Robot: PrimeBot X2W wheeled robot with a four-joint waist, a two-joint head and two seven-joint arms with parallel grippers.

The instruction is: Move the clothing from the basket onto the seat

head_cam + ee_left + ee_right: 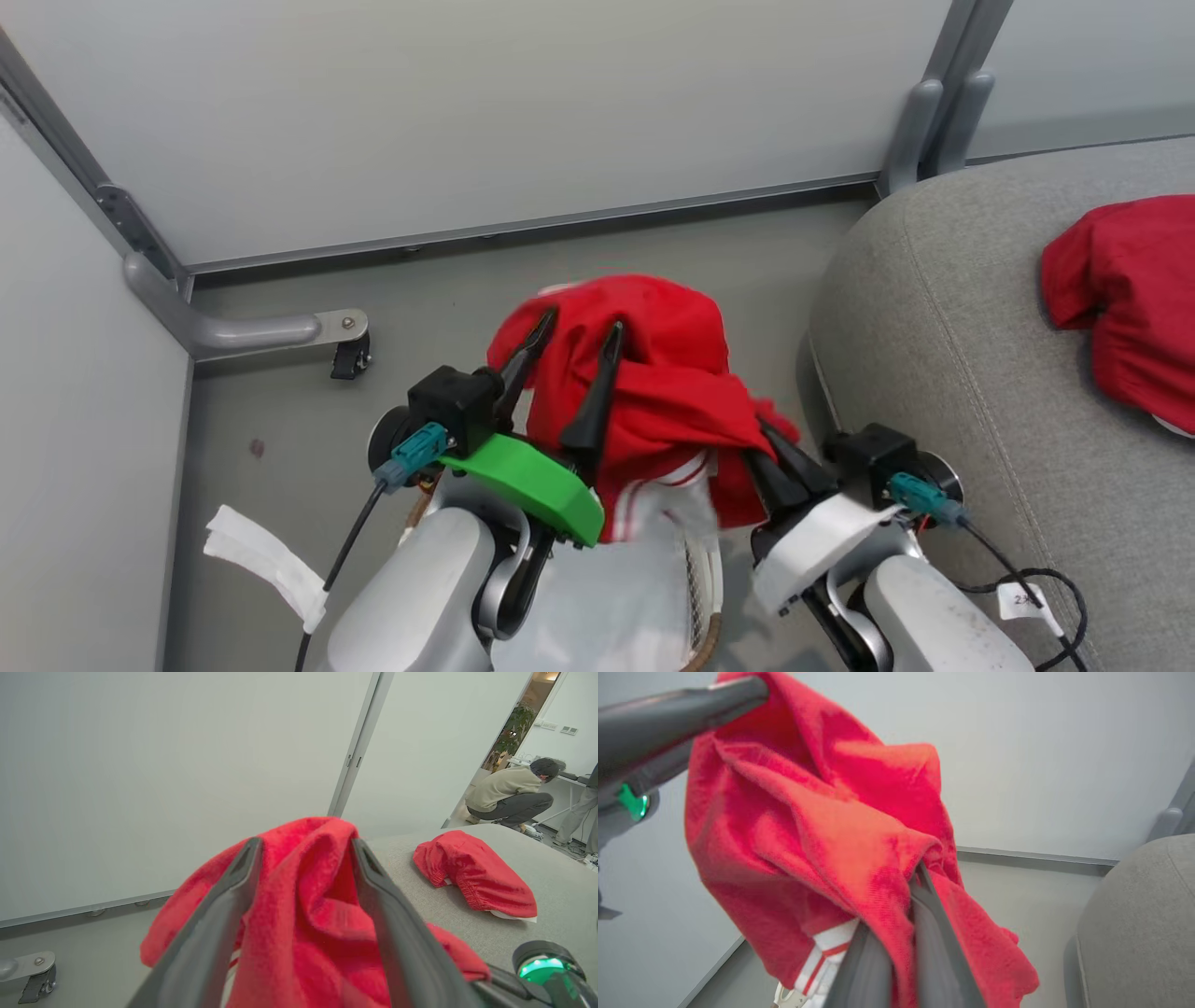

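**Red garment up over basket, right pinch only**

Red garment (653, 373) hangs above the basket (697, 583), not on the seat (934, 327). Right gripper (756, 439) is clamped on its lower right edge, with cloth bunched at the tips. Left gripper (581, 322) is spread wide. Fabric drapes over and between its fingers (219, 924), not pinched. Second garment (1125, 299) lies crumpled on the seat, well apart to the right. Seat's rounded edge is just beside the right gripper. Behind are pale wall panels (467, 121), with a grey frame foot and caster (350, 355) at left. White tape strip (266, 560) on the left arm's cable. In the left wrist view a person (507, 793) crouches far off through a doorway.
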